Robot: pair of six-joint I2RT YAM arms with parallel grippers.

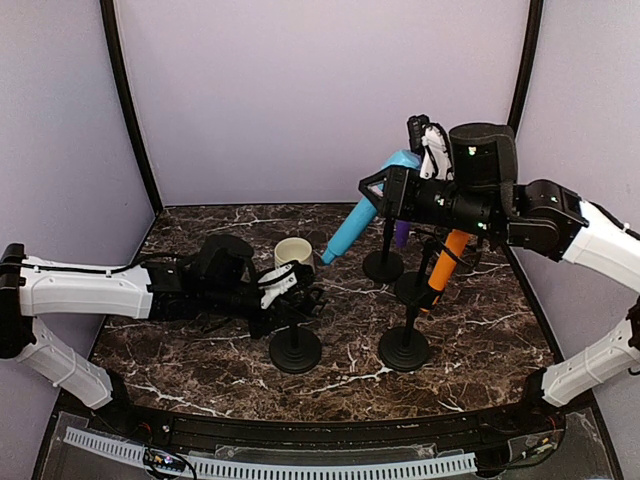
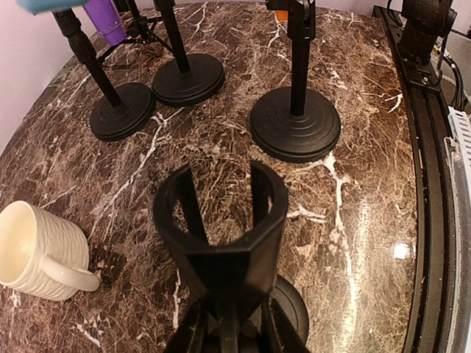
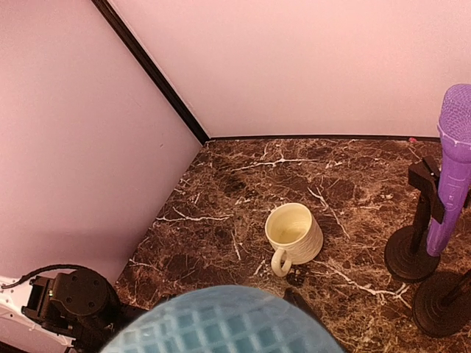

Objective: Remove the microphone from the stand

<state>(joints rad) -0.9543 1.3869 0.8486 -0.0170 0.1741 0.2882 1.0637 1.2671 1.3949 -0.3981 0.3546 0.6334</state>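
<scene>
Centrally, left end effector (image 1: 292, 290) clamps a black stand (image 1: 296, 350) beside a ribbed mug (image 1: 294, 250); right end effector (image 1: 385, 192) grips the blue microphone (image 1: 350, 228).

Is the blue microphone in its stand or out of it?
Out. The right gripper holds the blue microphone tilted in the air, and the clip of the black stand by the left gripper is empty.

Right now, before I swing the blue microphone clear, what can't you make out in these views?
Fingers of the right claw: covered by the blurred head of the blue microphone in the right wrist view; too dark and small to separate in the top view.
Orange microphone: cut off by the top edge of the left wrist view.
Fingers of the left claw: behind the clip of the empty stand in the left wrist view.
</scene>
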